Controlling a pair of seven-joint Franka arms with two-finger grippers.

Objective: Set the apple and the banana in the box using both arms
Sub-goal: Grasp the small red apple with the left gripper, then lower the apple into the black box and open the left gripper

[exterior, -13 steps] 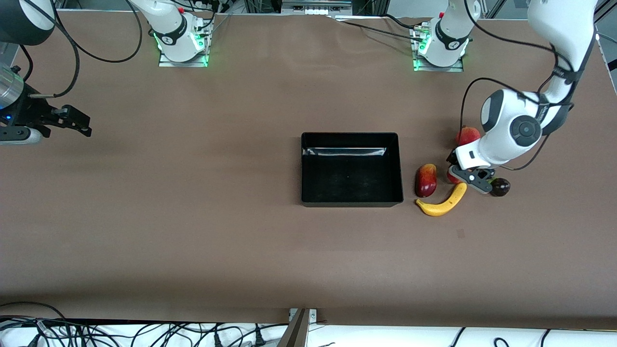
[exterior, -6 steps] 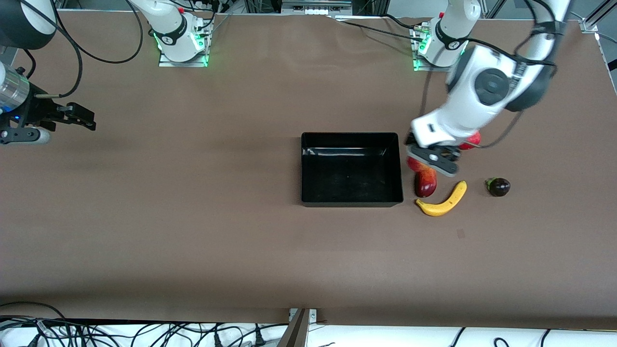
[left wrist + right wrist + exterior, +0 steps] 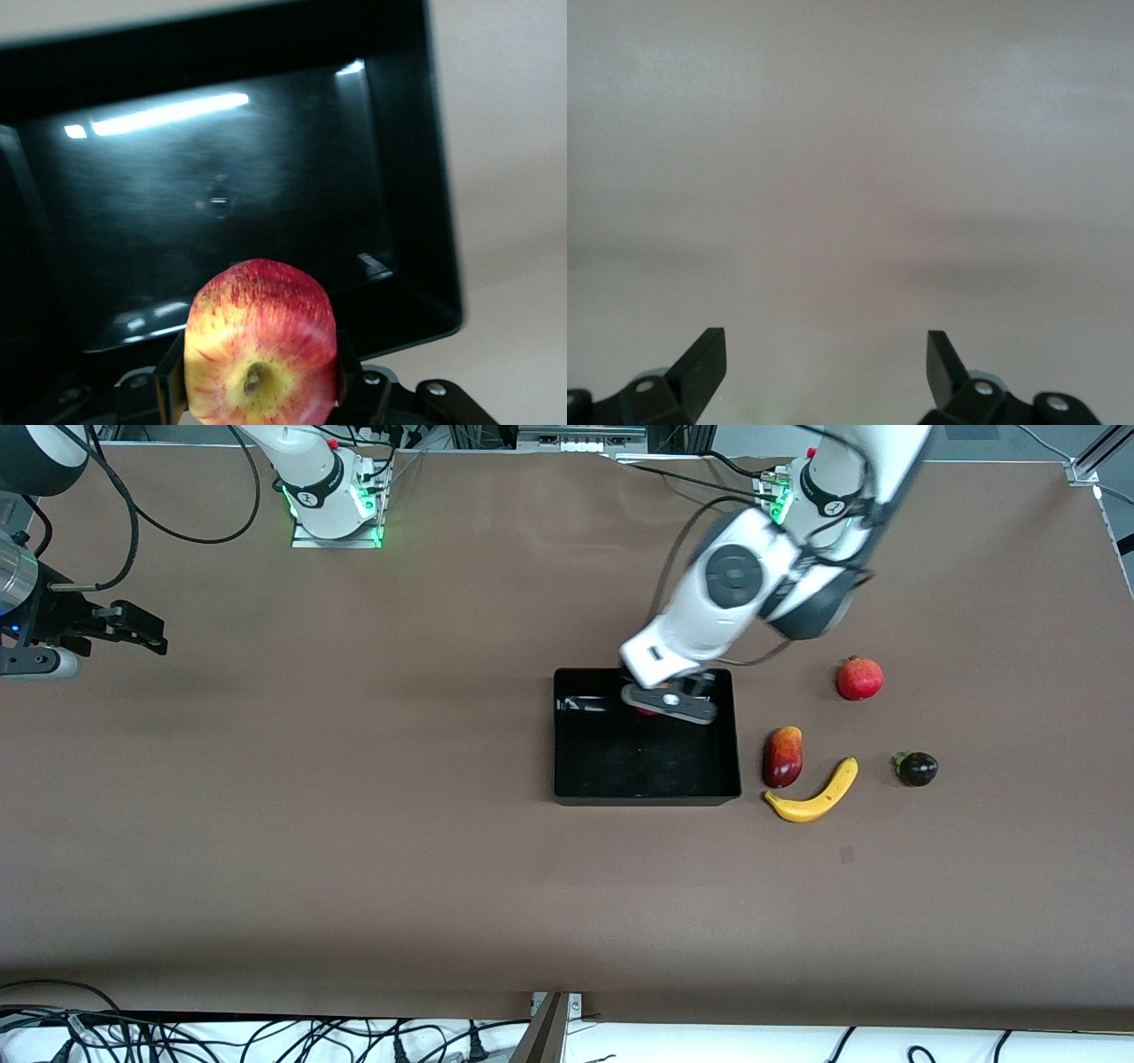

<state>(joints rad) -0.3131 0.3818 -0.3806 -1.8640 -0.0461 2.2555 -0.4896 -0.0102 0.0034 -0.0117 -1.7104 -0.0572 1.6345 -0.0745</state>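
Note:
My left gripper (image 3: 666, 701) is shut on the apple (image 3: 261, 345), a red fruit with yellow speckled patches, and holds it up over the black box (image 3: 647, 790), above the part near the robots' bases. The apple barely shows in the front view (image 3: 648, 709). The left wrist view shows the box's glossy floor (image 3: 221, 204) under the apple. The yellow banana (image 3: 817, 794) lies on the table beside the box, toward the left arm's end. My right gripper (image 3: 133, 631) is open and empty, waiting at the right arm's end of the table; its fingers (image 3: 702, 361) frame bare table.
A dark-red-and-orange mango-like fruit (image 3: 783, 755) lies between the box and the banana. A red pomegranate (image 3: 859, 677) and a dark purple fruit (image 3: 917, 768) lie toward the left arm's end. Cables run along the table's front edge.
My left gripper lifted the apple from among the fruits and carried it toward the right arm's end, to above the box. The pomegranate is uncovered. The right arm barely shifted.

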